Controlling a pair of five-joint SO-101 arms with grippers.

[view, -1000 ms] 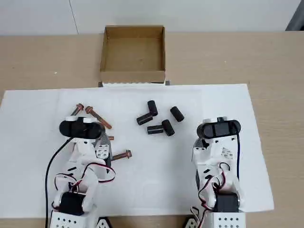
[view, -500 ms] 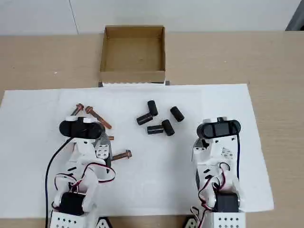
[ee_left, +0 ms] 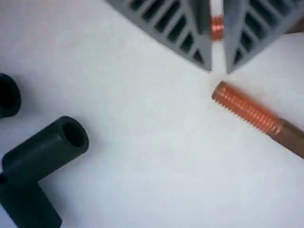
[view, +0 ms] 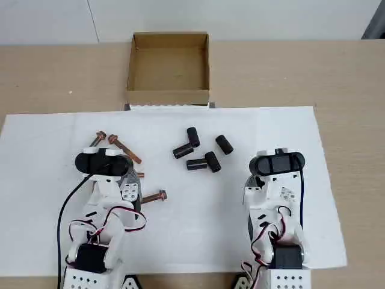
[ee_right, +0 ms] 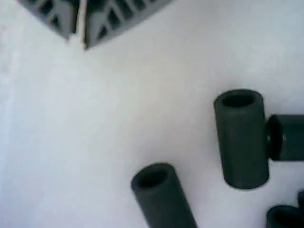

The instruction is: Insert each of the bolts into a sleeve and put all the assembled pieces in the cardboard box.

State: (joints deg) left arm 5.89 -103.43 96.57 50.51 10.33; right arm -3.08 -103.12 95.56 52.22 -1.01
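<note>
Copper bolts (view: 124,149) with threaded shanks lie loose on the left half of the white paper sheet (view: 42,198), with open sheet out to its left edge. The left gripper (ee_left: 218,70) sits low among them, its jaws nearly together and holding nothing, and one bolt's thread shows through the slit. Five short black sleeves (view: 196,164) cluster mid-sheet, well apart from the open cardboard box (view: 168,96) just past the far edge. The right gripper (ee_right: 78,42), near the sleeves, is closed to a slit and holds nothing. A wooden table (view: 349,78) surrounds the sheet.
</note>
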